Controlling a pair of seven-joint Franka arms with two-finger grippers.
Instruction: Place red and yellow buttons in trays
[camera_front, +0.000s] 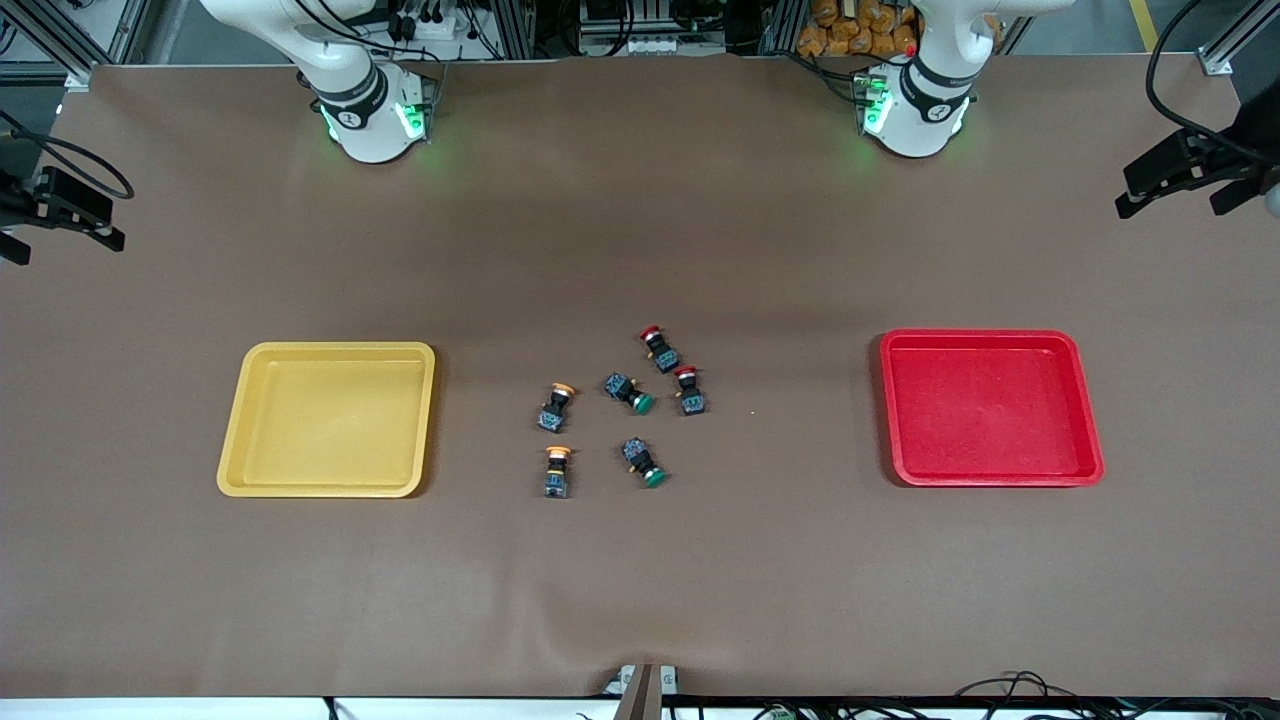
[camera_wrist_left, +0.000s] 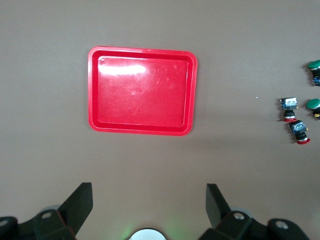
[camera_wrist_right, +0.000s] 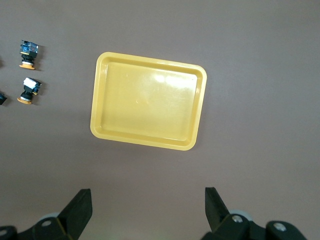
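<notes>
**Starting the sort: both trays empty, six switches in a heap**

Reading the front view as a dial centred on the cluster, with twelve toward the bases, you have the red tray (camera_front: 990, 408) at three o'clock and the yellow tray (camera_front: 328, 420) at nine.

The two red buttons (camera_front: 658, 349) (camera_front: 688, 390) lie at about one o'clock. The two yellow buttons (camera_front: 556, 406) (camera_front: 557, 471) lie at nine and seven.

The left gripper (camera_wrist_left: 149, 200) hangs spread wide, high above the table near the red tray. The right gripper (camera_wrist_right: 148, 200) hangs equally wide near the yellow tray.

Take the outermost red button first. A green-capped switch (camera_front: 629, 392) lies just beside the other, so come straight down and close across the body, not the round cap.

Both grippers show in the front view. Each wrist view catches only part of the cluster, cut off at its edge. You cannot tell how flat each body lies.
</notes>
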